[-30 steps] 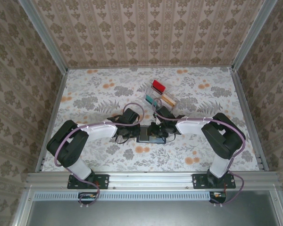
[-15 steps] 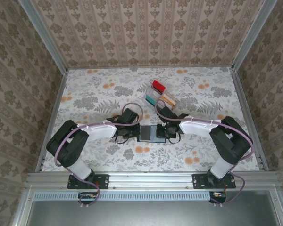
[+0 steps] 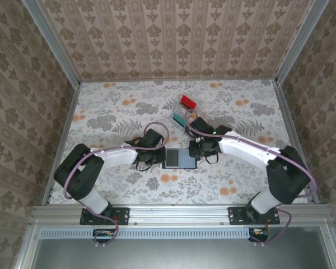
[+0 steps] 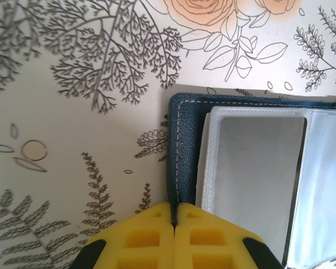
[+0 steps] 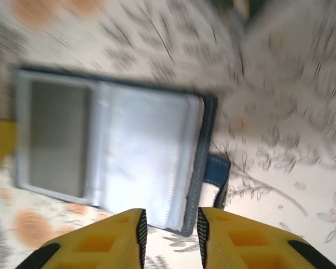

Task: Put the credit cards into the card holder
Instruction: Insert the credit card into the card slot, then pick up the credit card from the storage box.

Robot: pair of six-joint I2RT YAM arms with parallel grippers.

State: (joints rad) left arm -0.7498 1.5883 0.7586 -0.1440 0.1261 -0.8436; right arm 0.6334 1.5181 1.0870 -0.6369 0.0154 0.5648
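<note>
Open holder (image 3: 179,158) lies flat at desk (image 3: 106,112) centre, grey card (image 4: 260,168) in its L pocket. L end effector (image 4: 174,221): pads pressed together, tips at holder's stitched L edge. R end effector (image 5: 171,227): spread, nothing betw. fingers, over holder's tab side (view blurred). Red card (image 3: 187,102) & teal card (image 3: 179,118) stand in clear rack (image 3: 191,112) behind.

The desk (image 3: 112,112) wears a pale floral covering, with grey ferns and orange roses (image 4: 201,11) printed over it. A clear plastic slotted rack (image 3: 182,111) stands toward the far side, just right of centre. Damask-patterned wallpaper (image 3: 179,39) lines the three walls around the desk. An aluminium rail (image 3: 179,212) runs along the near edge, with a slotted strip (image 3: 173,232) just below it.
</note>
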